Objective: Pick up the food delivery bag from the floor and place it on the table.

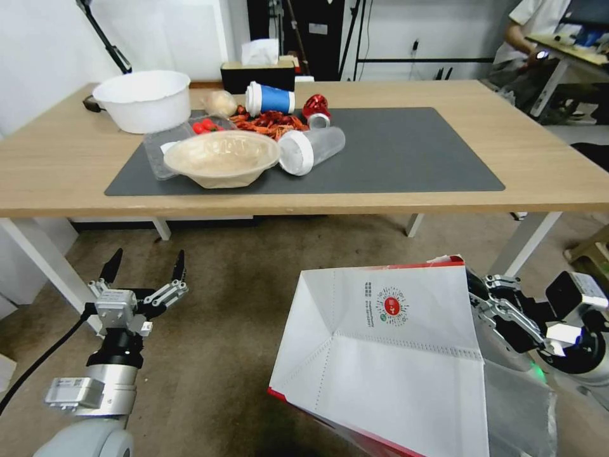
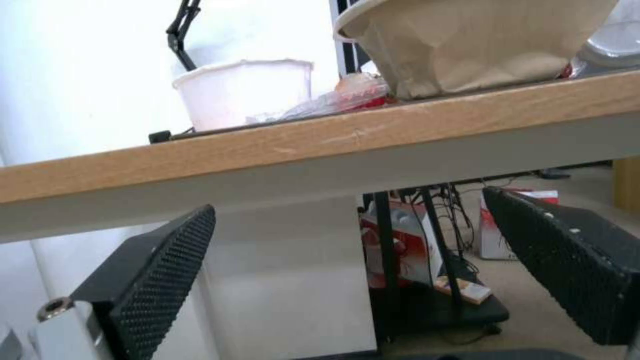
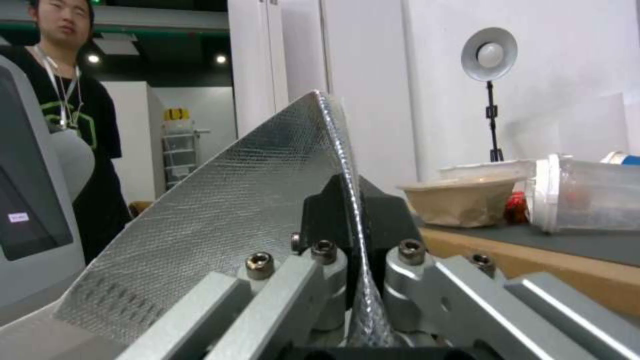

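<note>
Left claw [image 1: 147,265] hung idle below the worktop [image 1: 63,158] edge, fingers spread wide, holding nothing. Food delivery bag [image 1: 387,355] was off the floor [image 1: 228,304], held low in front of the worktop's near edge, right of centre. Bag lay tilted, long axis running roughly toward the worktop, logo face up; mouth hidden on the right. Right claw [image 3: 353,280] was clamped on the bag's foil-lined rim. Step judged: carry phase. Next likely needs a lift above the edge, then forward onto the bare mat [image 1: 412,152].
</note>
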Motion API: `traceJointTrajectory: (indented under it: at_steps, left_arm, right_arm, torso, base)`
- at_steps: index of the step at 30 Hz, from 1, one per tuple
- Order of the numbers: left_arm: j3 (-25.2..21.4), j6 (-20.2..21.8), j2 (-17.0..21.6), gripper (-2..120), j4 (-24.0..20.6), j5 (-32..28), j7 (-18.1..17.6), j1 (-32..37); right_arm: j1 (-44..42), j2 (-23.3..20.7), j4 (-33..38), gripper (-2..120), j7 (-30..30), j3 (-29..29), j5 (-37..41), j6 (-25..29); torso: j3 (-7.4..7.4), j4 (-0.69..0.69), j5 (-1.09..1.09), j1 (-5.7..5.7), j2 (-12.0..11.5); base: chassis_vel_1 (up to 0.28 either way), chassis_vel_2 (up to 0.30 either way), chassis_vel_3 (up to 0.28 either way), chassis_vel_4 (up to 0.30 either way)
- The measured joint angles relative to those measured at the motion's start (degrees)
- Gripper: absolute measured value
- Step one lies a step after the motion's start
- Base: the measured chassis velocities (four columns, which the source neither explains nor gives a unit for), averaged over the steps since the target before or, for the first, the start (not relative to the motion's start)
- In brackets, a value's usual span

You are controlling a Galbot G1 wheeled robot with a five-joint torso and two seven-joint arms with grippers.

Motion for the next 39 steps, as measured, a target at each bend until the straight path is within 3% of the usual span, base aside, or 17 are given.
traceJointTrajectory:
  at_steps: [39]
  left_arm:
    - [0.3,-0.6,-0.6,100,0.3,1.0,0.5,0.3]
  right_arm:
    - [0.3,2.2,-0.7,0,-1.3,-2.1,-0.5,0.0]
  torso:
    - [5.84,0.00,0.00,3.44,9.3]
  base:
    - [0.000,0.000,0.000,0.000]
